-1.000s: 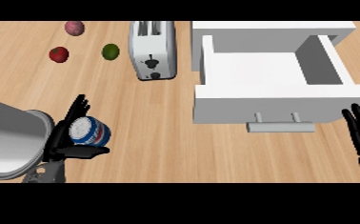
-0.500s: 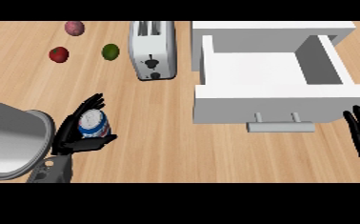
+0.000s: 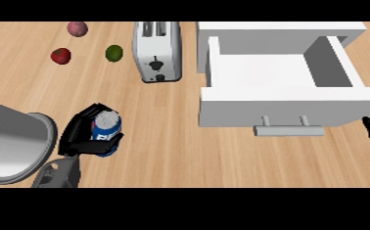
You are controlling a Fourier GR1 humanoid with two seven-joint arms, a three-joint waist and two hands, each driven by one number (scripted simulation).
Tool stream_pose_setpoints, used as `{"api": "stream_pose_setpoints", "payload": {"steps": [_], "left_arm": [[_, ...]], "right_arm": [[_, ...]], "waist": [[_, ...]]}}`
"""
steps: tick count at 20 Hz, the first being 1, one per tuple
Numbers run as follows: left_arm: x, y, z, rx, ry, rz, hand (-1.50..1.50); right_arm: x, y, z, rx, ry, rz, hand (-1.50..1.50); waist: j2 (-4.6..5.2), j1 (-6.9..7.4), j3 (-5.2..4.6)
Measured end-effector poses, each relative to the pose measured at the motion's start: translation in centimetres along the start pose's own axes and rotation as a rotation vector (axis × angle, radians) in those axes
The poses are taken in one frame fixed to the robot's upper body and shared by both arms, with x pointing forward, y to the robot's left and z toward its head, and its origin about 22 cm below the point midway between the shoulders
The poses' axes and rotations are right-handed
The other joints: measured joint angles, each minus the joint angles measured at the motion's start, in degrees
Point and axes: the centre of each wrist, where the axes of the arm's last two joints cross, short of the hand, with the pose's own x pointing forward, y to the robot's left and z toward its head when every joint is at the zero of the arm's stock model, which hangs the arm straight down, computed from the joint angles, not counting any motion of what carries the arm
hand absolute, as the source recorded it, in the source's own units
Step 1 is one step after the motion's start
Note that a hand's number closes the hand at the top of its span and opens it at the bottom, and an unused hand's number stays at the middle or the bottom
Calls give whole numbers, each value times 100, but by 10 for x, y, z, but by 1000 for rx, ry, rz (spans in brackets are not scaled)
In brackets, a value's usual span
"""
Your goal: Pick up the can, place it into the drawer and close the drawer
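Observation:
A blue can (image 3: 106,130) with a silver top stands upright on the wooden counter at the lower left. My left hand (image 3: 81,135) is curled round it, fingers on its far side and thumb across its front. The white drawer (image 3: 278,104) is pulled open at the right, its inside bare and its handle (image 3: 289,129) facing me. Only a dark sliver of my right hand (image 3: 365,126) shows at the right edge, beside the drawer's front corner.
A silver toaster (image 3: 157,51) stands left of the drawer. A pink fruit (image 3: 77,28), a red fruit (image 3: 61,56) and a green fruit (image 3: 114,53) lie at the far left. A grey metal pan (image 3: 20,143) sits at the left edge, close to my left forearm.
My left hand has closed round the can and shifted slightly right and away from me with it. The right hand has slid further out of view.

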Motion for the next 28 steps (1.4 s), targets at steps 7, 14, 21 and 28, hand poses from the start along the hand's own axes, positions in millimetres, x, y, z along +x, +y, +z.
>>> {"api": "stream_pose_setpoints", "payload": {"steps": [7, 14, 21, 28], "left_arm": [[10, -11, -16, 191, -28, 23, 150], [37, -26, -32, 229, -90, 28, 150], [86, -55, -56, 162, -133, -2, 150], [146, -108, -80, 97, -182, -26, 150]], "right_arm": [[-5, 1, 4, 7, -3, -7, -150], [-5, 1, 9, -7, -5, -14, -150], [0, -1, 8, -10, -14, -14, -150], [-2, -8, 6, -25, -23, -7, -150]], "waist": [[3, -12, -2], [0, -7, -1], [-1, -7, -1], [-6, -11, 0]]}}
